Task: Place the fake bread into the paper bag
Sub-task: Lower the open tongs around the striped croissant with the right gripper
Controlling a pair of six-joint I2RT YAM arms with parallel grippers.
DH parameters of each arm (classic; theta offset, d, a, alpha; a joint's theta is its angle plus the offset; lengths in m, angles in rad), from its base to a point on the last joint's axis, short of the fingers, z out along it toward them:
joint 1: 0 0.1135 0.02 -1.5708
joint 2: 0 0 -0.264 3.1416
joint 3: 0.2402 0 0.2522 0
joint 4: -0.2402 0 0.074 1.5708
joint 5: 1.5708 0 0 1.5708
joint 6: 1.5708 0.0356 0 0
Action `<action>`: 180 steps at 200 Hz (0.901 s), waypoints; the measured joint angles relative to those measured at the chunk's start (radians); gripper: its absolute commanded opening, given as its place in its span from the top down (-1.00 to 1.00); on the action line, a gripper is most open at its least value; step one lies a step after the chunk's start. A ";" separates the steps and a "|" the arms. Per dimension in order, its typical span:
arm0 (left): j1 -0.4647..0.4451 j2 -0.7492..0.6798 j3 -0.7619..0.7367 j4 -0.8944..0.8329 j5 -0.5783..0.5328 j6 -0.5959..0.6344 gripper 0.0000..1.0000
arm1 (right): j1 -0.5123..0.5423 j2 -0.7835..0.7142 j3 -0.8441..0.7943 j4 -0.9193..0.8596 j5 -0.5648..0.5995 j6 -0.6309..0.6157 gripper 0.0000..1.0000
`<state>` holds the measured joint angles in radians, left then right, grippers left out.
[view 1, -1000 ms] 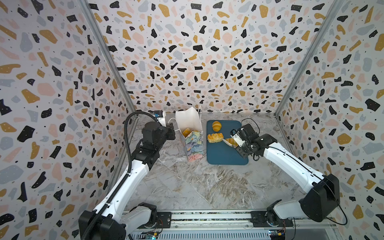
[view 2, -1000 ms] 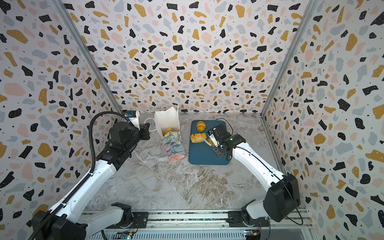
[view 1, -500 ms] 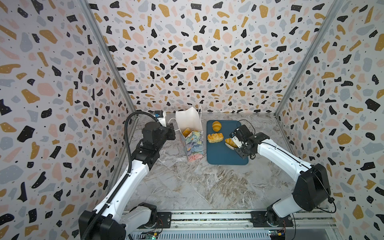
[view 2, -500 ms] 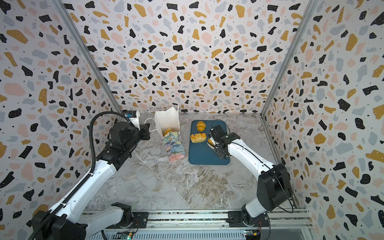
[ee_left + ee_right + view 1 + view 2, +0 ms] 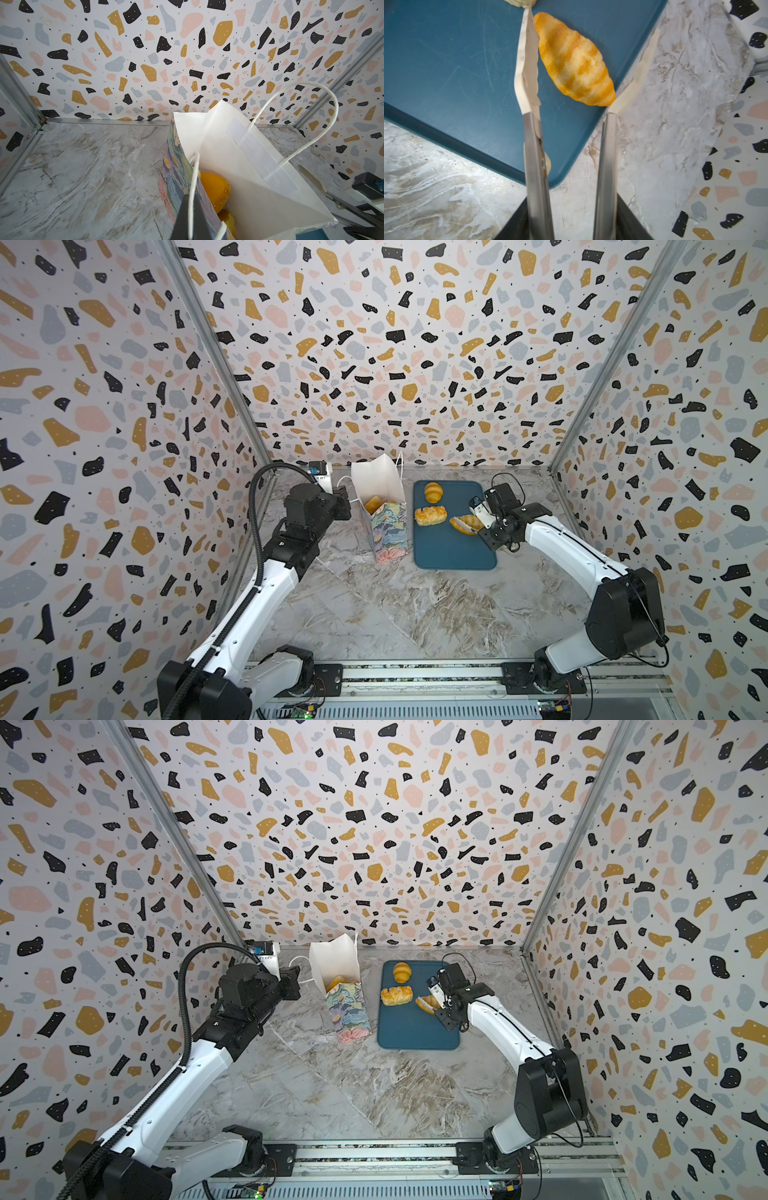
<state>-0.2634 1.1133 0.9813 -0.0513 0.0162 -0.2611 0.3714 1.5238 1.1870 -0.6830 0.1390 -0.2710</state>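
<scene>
Partway through, with the bag part-filled. The paper bag [image 5: 388, 531] stands upright just left of the dark-blue tray [image 5: 453, 551], mouth open. The left wrist view looks down into it at an orange crumbed loaf [image 5: 216, 190] with a yellower piece [image 5: 228, 220] tucked beneath, so at least two of the fake bread are home. Three sit out on the tray in both top views. There's a small ridged bun [image 5: 433, 492] at the far end and a rectangular pastry [image 5: 430, 515] just in front of it. Nearer the tray's right edge is the ridged roll [image 5: 574, 60], and that's the one in play. The right gripper [image 5: 591, 20] is over it, jaws partly open, long white-tipped fingers [image 5: 527, 62] straddling the roll. It lies slantwise between them, one end beside one finger near its tip. The pointed end appears beside the opposite finger low down by its metal shank. So that's not a hold yet. The roll is on the tray's right side, well apart from the bag, with the pastry between them. On the other side, the left gripper [image 5: 190, 197] is closed tight at the bag's near rim. It looks to be pinching the white cord handle [image 5: 194, 172] that runs down across its dark fingers, though the frame cuts that off. Left to do: grip this roll, carry it across to the bag's mouth and drop it in, then the pastry and the bun.
</scene>
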 measured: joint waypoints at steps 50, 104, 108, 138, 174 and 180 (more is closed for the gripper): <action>-0.001 0.011 0.000 0.000 0.000 0.000 1.00 | -0.061 -0.001 -0.058 0.053 -0.105 -0.039 -0.04; -0.002 0.019 0.000 0.000 0.000 0.000 1.00 | -0.089 0.013 -0.058 0.085 -0.120 -0.056 -0.01; -0.002 0.019 0.000 0.000 0.000 0.000 1.00 | -0.089 0.018 -0.058 0.085 -0.121 -0.057 -0.01; -0.002 0.019 0.000 0.000 0.000 0.000 1.00 | -0.089 0.068 -0.057 0.085 -0.140 -0.068 -0.01; -0.003 0.020 0.000 0.000 0.000 0.000 1.00 | -0.089 0.075 -0.056 0.088 -0.151 -0.073 0.00; -0.003 0.021 0.000 0.000 0.000 0.000 1.00 | -0.089 0.077 -0.056 0.089 -0.149 -0.073 0.00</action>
<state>-0.2661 1.1339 0.9813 -0.0513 0.0158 -0.2607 0.2825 1.6009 1.1305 -0.5945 -0.0101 -0.3439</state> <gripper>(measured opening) 0.046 0.504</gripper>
